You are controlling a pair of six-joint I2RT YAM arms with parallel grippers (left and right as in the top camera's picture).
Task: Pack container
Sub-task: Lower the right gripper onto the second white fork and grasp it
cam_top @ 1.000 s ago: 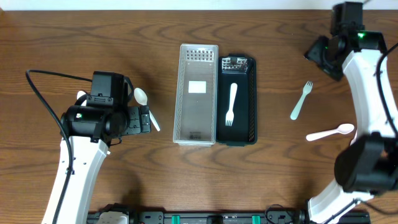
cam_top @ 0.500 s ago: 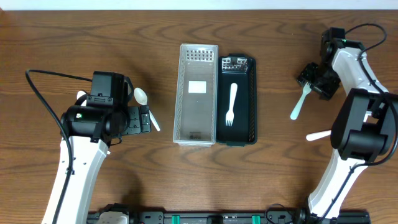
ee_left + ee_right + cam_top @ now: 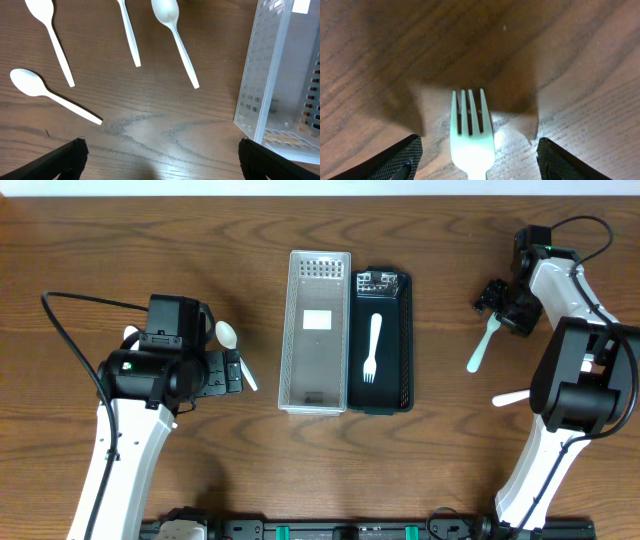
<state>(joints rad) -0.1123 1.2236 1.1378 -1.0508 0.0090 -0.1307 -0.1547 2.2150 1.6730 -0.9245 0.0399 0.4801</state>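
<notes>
A clear slotted basket [image 3: 318,330] and a black tray [image 3: 402,350] stand side by side mid-table; a white fork [image 3: 372,348] lies in the black tray. My right gripper [image 3: 497,308] is open, low over the tines of a pale fork [image 3: 482,346] on the table. In the right wrist view the fork [image 3: 471,135] lies between the spread fingers of the right gripper [image 3: 477,162], untouched. My left gripper [image 3: 236,370] is open and empty beside a white spoon [image 3: 228,335]. The left wrist view shows the left gripper [image 3: 160,160] below several white spoons [image 3: 175,35] and the basket [image 3: 280,75].
Another white spoon [image 3: 516,396] lies at the right, partly hidden behind the right arm. A spoon bowl [image 3: 130,333] peeks out left of the left arm. A cable loops at the far left [image 3: 60,330].
My right arm has come almost straight down over the pale fork's head. The left arm and the containers have not moved.
</notes>
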